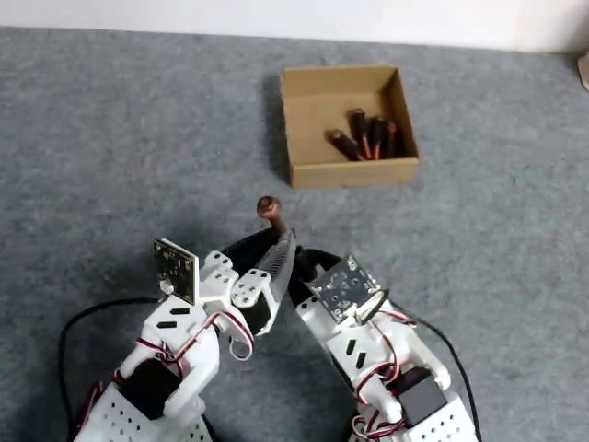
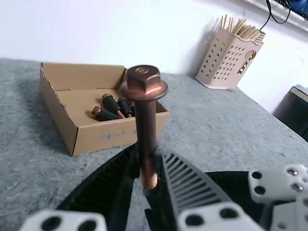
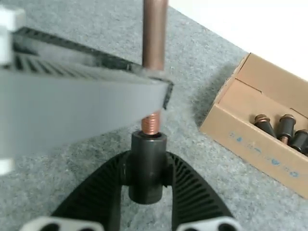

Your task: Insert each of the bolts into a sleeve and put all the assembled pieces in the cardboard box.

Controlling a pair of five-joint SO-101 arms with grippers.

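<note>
At left, my left pincer [image 2: 148, 167] is closed firmly on the copper bolt [image 2: 144, 113], gripping the shank low down with the hex head uppermost. I judge the bolt rigid, fairly heavy for its size and slick along the plain shank, so the best hold is just above the threads. Directly beneath, my right pincer [image 3: 148, 169] is clamped around the black sleeve [image 3: 148, 161], which stands upright. The threaded tip seems just inside its bore, though depth cannot be confirmed. I judge the sleeve stiff and light, best gripped at mid-body. Further right, the cardboard box [image 1: 354, 172] holds several assembled pieces [image 1: 366, 136].
</note>
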